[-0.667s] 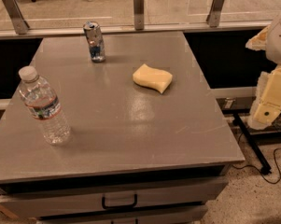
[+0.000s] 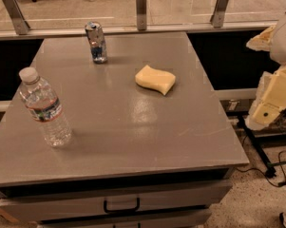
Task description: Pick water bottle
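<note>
The water bottle (image 2: 44, 109) is clear ribbed plastic with a white cap and a white-red-blue label band. It stands upright near the left edge of the grey table (image 2: 133, 137). My gripper (image 2: 271, 99) shows as cream-coloured arm parts at the right edge of the camera view, beyond the table's right side and above its top. It is far from the bottle and holds nothing that I can see.
A silver-blue metal can (image 2: 97, 42) stands at the back of the table. A yellow sponge (image 2: 155, 79) lies right of centre. A glass rail with metal posts (image 2: 141, 8) runs behind the table. A drawer handle (image 2: 121, 206) is below the front edge. Cables (image 2: 275, 170) lie on the floor at right.
</note>
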`<state>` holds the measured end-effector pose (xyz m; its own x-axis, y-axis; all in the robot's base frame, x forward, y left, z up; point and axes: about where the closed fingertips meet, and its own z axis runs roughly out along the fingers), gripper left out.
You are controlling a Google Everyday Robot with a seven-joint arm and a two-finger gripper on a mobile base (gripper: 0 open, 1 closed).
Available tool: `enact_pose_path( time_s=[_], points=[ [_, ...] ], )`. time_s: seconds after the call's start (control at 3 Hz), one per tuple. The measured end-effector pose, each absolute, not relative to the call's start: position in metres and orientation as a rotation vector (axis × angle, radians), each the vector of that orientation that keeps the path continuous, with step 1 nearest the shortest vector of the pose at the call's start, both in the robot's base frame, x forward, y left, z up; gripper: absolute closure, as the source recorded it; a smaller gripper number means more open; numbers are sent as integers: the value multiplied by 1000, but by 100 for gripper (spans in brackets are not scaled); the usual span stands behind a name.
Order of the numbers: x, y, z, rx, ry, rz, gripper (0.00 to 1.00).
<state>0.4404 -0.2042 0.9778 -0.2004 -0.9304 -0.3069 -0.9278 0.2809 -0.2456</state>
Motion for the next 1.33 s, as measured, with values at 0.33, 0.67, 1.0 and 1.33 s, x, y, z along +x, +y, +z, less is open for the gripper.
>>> enact_pose_path(
  time_s=[0.33,0.67,1.0,1.33],
  points=[
    [455,-170,980,-1602,2003,138,0],
    [477,-111,975,-1525,1841,336,0],
    [492,-52,949,-1470,1730,557,0],
    [503,-15,932,-1417,1655,682,0]
  ],
)
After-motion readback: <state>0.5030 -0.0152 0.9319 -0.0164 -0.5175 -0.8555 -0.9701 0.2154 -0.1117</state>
